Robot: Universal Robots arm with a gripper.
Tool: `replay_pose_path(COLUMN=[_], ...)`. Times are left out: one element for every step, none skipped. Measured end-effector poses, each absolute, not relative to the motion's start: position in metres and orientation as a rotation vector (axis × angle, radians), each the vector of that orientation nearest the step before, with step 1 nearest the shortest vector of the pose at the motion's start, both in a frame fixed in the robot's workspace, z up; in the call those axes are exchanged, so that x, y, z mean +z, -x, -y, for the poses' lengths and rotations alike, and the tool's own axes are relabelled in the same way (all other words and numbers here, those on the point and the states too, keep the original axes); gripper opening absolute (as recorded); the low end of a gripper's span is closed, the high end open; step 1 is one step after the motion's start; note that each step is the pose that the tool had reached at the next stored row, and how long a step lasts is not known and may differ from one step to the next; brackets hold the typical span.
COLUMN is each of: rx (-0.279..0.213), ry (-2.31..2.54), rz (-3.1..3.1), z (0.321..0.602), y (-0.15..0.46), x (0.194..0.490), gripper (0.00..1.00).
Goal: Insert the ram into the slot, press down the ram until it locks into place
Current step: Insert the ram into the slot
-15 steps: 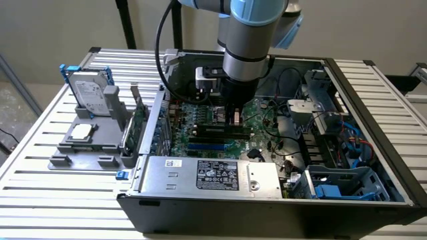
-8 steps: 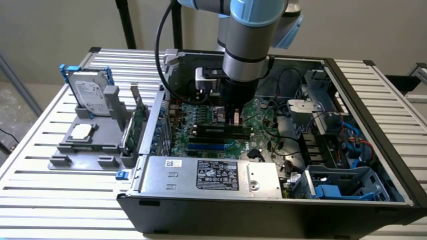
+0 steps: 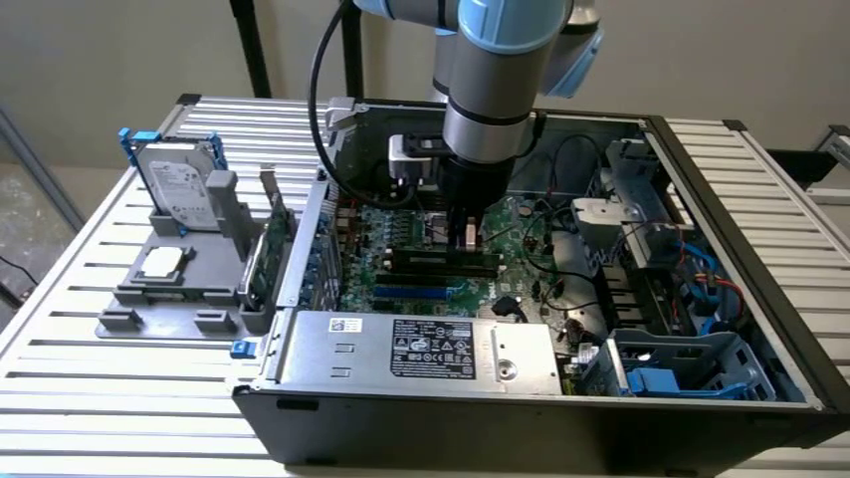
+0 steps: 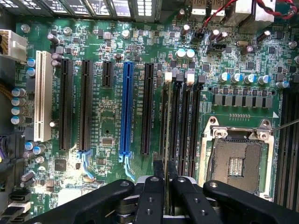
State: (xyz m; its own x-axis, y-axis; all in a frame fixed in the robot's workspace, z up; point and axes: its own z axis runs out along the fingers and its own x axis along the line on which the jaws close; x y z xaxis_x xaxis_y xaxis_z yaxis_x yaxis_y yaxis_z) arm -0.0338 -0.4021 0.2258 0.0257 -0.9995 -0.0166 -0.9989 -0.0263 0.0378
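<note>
The gripper (image 3: 465,239) is lowered into the open computer case (image 3: 531,433), which is laid on its side on the slatted table (image 3: 80,398) so that the motherboard (image 4: 107,126) faces up and can be reached from straight above. In the wrist view the two fingers (image 4: 158,169) are drawn close together, with only a thin gap between them. A narrow pale edge is seen pinched there, and it is judged to be the ram (image 4: 165,140) held edge-on. The ram is gripped by its flat faces, probably so that its lower edge is left free to enter the socket. It is lined up lengthwise over the slot (image 4: 168,78), the outermost of four parallel black memory sockets, on the side nearer the blue socket (image 4: 126,107). Whether the ram's edge touches the slot cannot be told. The processor socket (image 4: 236,161) lies just beyond the four, apart from the fingers.
</note>
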Motion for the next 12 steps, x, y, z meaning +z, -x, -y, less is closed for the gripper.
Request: replay_pose_path(rx=[-0.06,-0.06,-0.06,-0.06,-0.06,-0.06,-0.06,-0.06,-0.06,-0.06,-0.06,-0.06], ry=[-2.239,-2.239,-2.239,-2.239,-2.239,-2.239,-2.239,-2.239,-2.239,-2.239,-2.239,-2.239], rz=[2.181,2.181,2.181,2.181,2.181,2.181,2.181,2.181,2.181,2.181,2.181,2.181], z=[0.4021,0.4021,0.4021,0.4021,0.4021,0.402,0.402,0.4021,0.4021,0.4021,0.402,0.402], y=[0.0338,0.0338,0.0338,0.0338,0.0337,0.0338,0.0337,0.0337,0.0338,0.0338,0.0337,0.0338], x=[0.2256,0.2254,0.2252,0.225,0.2247,0.2244,0.2241,0.2239,0.2236,0.2234,0.223,0.2227], gripper=[0.14,0.14,0.14,0.14,0.14,0.14,0.14,0.14,0.14,0.14,0.14,0.14])
